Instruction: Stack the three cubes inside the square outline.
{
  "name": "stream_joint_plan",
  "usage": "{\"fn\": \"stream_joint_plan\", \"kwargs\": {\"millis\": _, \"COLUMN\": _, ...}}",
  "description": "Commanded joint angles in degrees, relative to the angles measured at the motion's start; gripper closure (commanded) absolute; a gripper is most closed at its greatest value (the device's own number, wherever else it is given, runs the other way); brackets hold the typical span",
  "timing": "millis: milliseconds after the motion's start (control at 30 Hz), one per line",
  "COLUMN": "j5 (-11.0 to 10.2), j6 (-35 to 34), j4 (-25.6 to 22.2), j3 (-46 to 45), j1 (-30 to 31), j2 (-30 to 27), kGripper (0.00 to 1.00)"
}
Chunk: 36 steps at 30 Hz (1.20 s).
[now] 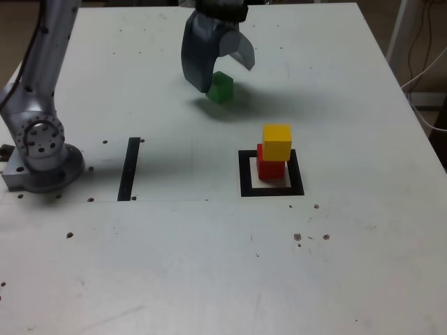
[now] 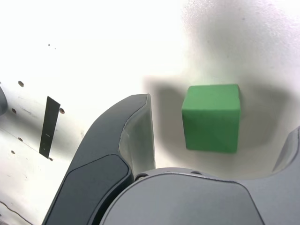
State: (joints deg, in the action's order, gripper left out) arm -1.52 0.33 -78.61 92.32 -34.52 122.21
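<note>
Surface (image 1: 160,272): mine to keep off; descend straight, stop short of scraping.
My fingers (image 2: 223,112): wide open, holding nothing, either side of green.
Square outline (image 1: 245,188): red cube (image 1: 270,170) inside, yellow cube (image 1: 276,142) on top; leave alone.
Green cube (image 2: 211,129): on the surface, outside the outline; I should centre, align to its flat faces, then close gently.
</note>
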Motion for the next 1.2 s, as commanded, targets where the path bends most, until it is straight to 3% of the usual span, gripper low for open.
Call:
{"fn": "stream_joint_plan", "kwargs": {"millis": 0, "j5": 0.3, "j6": 0.3, "j4": 0.2, "j3": -0.3, "j1": -0.5, "j2": 0.9, "kGripper": 0.03}}
{"fn": "stream_joint_plan", "kwargs": {"millis": 200, "j5": 1.0, "j6": 1.1, "j4": 0.3, "j3": -0.3, "j1": -0.9, "j2": 1.6, "kGripper": 0.07}}
{"fn": "stream_joint_plan", "kwargs": {"millis": 400, "j5": 3.0, "j6": 2.5, "j4": 0.0, "j3": -0.9, "j1": -1.7, "j2": 1.9, "kGripper": 0.19}}
{"fn": "stream_joint_plan", "kwargs": {"millis": 800, "j5": 2.8, "j6": 2.7, "j4": 0.7, "j3": 0.0, "j1": -1.9, "j2": 2.0, "kGripper": 0.67}}
{"fn": "stream_joint_plan", "kwargs": {"millis": 1167, "j5": 2.6, "j6": 3.1, "j4": 1.1, "j3": 0.1, "j1": -1.9, "j2": 1.8, "kGripper": 0.75}}
